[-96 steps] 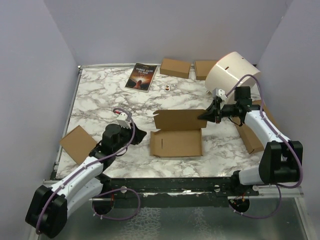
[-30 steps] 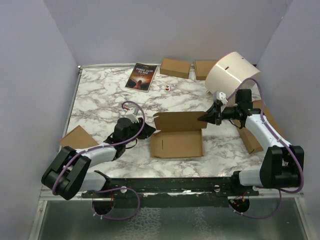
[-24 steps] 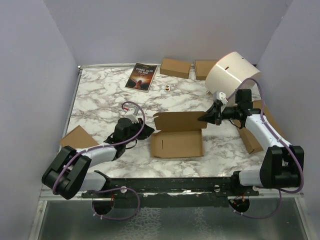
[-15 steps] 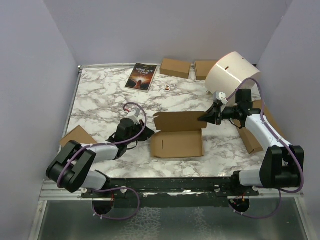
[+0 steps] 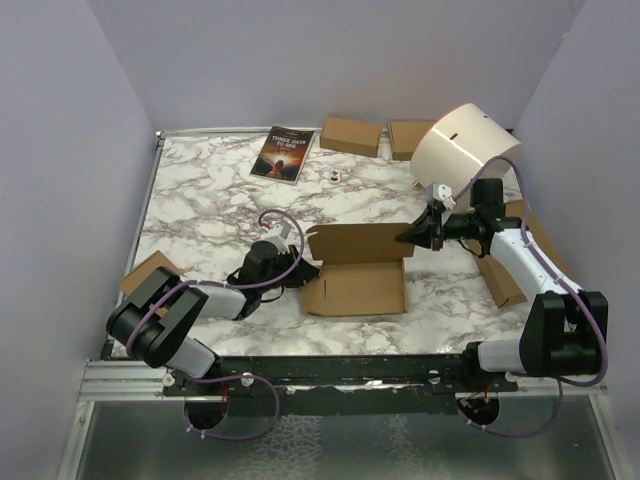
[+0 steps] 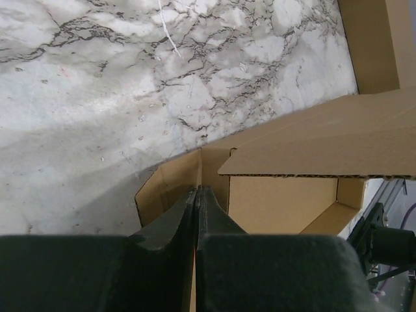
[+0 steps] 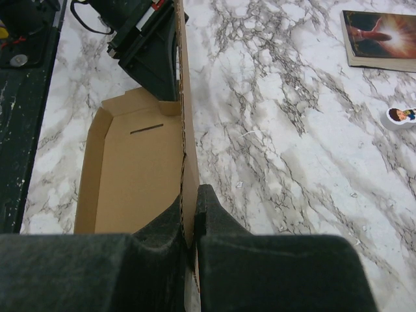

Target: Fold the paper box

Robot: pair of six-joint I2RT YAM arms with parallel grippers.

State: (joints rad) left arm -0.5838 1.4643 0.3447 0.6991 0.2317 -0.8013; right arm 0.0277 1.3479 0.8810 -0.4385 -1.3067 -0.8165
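Both arms at the paper box [image 5: 355, 285], mid-table, just ahead of the bases.

Nearest, the left gripper [image 6: 197, 192] is shut empty at the box's left side flap [image 6: 170, 187], jaws touching. Beyond, the right gripper [image 7: 193, 193] is pinching the upright rear panel [image 5: 360, 240] at its right end. Judging: hinge the flap about its crease while the right is steadying; any sideways pull risks dragging the base.

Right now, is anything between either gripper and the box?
Nothing visible. The left gripper is shut empty at the box's left side flap, and the right gripper is shut on the right end of its raised panel.
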